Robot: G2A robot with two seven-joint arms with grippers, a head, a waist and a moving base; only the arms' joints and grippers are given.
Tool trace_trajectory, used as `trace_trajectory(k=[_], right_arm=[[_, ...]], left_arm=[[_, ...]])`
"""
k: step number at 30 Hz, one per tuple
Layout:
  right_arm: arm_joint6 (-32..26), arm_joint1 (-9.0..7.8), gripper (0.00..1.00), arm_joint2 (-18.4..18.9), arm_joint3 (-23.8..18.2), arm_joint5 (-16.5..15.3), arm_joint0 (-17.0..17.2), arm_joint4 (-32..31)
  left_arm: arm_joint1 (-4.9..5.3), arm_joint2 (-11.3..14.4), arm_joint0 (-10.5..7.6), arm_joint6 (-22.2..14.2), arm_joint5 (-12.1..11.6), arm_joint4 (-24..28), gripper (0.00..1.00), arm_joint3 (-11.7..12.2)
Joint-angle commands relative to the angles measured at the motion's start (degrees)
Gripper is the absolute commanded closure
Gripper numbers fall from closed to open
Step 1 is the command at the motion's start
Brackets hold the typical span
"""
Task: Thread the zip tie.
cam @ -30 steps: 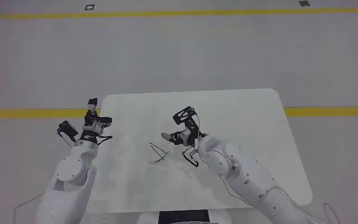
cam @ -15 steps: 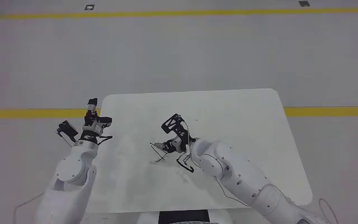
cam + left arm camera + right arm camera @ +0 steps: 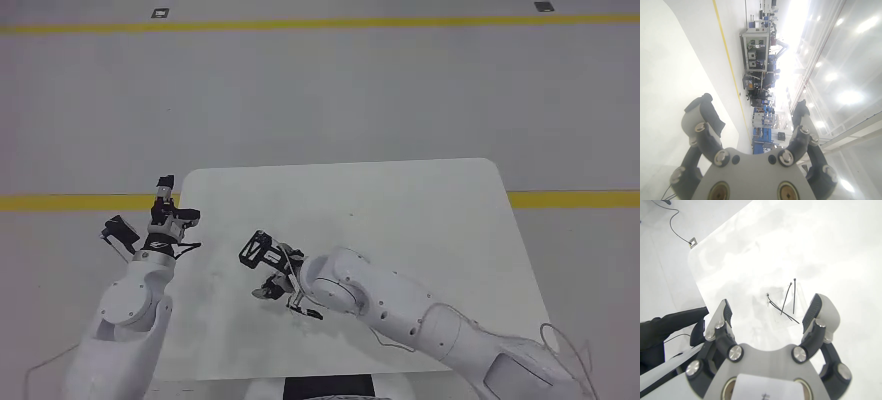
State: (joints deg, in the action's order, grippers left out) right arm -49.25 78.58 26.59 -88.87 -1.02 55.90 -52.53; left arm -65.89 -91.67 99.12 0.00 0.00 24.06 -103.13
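Several thin black zip ties (image 3: 785, 303) lie loose and crossed on the white table (image 3: 810, 237), on what looks like a clear film. My right gripper (image 3: 771, 299) hovers above them, open and empty, with the ties showing between its ribbed pads (image 3: 810, 311). From above, the right gripper (image 3: 262, 270) hangs over the table's front left part and covers the ties. My left gripper (image 3: 160, 205) stays at the table's left edge, raised. It is open with nothing in it, and the left gripper (image 3: 752, 100) points out toward the room.
The table's rounded front left corner (image 3: 692, 256) is well away from the ties. A black cable (image 3: 676, 228) and a small square plate (image 3: 693, 242) lie on the floor beyond it. The table's right half (image 3: 450, 230) is bare.
My right arm has swung left across the table, its gripper going from right of the zip ties to above them, hiding them from above. The left arm has not moved.
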Motion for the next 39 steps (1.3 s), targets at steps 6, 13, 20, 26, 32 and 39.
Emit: trace_trajectory(k=[6, 13, 20, 26, 32, 39], right_arm=[[0.03, -0.07, 0.0, 0.11, -0.13, -0.04, 0.08, -0.04], [-8.01, 1.19, 0.0, -2.05, 1.78, -2.03, -1.17, 3.03], [-10.31, 1.98, 0.0, -3.07, 2.92, -3.64, -2.04, 4.87], [-10.31, 1.98, 0.0, -3.07, 2.92, -3.64, -2.04, 4.87], [-6.35, 3.54, 0.0, -3.78, 6.66, -3.19, -2.4, 5.69], [-4.24, 5.18, 0.0, -5.26, 9.07, -2.34, -3.37, 4.38]], left_arm=[[0.0, 0.0, 0.0, 0.0, 0.0, 0.0, 0.0, 0.0], [0.0, 0.0, 0.0, 0.0, 0.0, 0.0, 0.0, 0.0], [0.0, 0.0, 0.0, 0.0, 0.0, 0.0, 0.0, 0.0], [0.0, 0.0, 0.0, 0.0, 0.0, 0.0, 0.0, 0.0], [0.0, 0.0, 0.0, 0.0, 0.0, 0.0, 0.0, 0.0], [0.0, 0.0, 0.0, 0.0, 0.0, 0.0, 0.0, 0.0]])
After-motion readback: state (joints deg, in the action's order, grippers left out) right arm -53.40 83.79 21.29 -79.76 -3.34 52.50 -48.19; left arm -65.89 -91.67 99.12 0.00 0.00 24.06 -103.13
